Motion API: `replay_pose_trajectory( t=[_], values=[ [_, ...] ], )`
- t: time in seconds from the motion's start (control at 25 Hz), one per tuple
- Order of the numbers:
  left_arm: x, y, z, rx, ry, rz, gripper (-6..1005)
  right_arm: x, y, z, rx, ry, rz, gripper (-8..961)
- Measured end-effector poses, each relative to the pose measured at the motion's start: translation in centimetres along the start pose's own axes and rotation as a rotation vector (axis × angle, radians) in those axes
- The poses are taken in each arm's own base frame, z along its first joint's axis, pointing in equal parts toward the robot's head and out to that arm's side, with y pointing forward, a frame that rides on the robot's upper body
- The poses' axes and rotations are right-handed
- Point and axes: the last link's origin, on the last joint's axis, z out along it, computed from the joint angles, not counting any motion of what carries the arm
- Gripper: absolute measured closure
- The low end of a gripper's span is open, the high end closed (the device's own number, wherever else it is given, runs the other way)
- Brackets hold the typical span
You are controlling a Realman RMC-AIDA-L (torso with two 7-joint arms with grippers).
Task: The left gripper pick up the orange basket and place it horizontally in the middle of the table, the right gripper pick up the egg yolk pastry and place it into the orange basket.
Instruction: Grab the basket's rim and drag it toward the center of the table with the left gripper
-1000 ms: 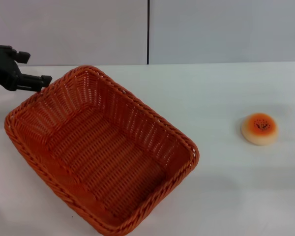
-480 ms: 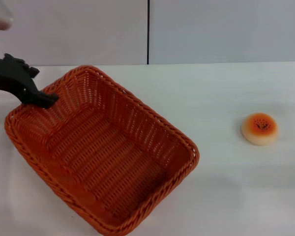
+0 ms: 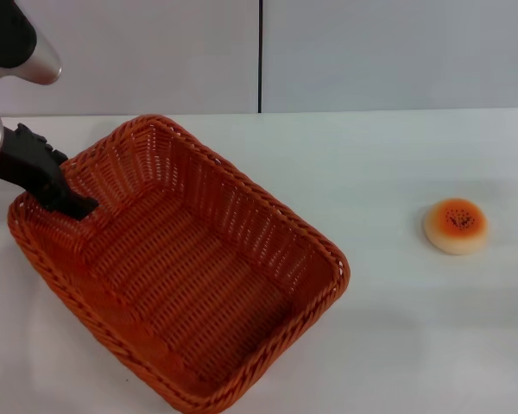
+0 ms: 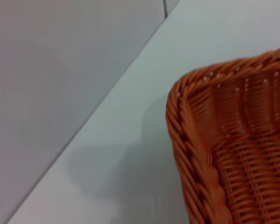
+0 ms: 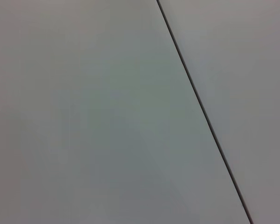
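The orange basket [image 3: 190, 267] lies at an angle on the left half of the white table [image 3: 397, 155], with one corner pointing to the back. My left gripper [image 3: 73, 203] reaches down over its left rim, and its black tip is just inside the left wall. The left wrist view shows a braided corner of the orange basket [image 4: 224, 154] close up. The egg yolk pastry [image 3: 455, 226] sits alone on the table's right side, far from the basket. The right gripper is out of view.
A grey wall with a dark vertical seam [image 3: 260, 56] stands behind the table. The right wrist view shows only that wall and its seam [image 5: 200, 112]. Bare tabletop lies between the basket and the pastry.
My left gripper has moved down and in from above the basket's back-left rim to its left wall. More of the silver arm now shows. The basket and pastry have not moved.
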Motion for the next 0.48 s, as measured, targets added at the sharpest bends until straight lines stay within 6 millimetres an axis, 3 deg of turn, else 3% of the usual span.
replay_pose_trajectory(
  t=[0.32,0.48],
  values=[
    [0.22,0.40,0.72,0.008,-0.048,0.021,239,0.27,0.11,0.16,0.004,0.011,0.009,372],
    [0.36,0.42,0.76,0.007,-0.048,0.004,369,0.28,0.09,0.09,0.006,0.012,0.009,371]
  ],
)
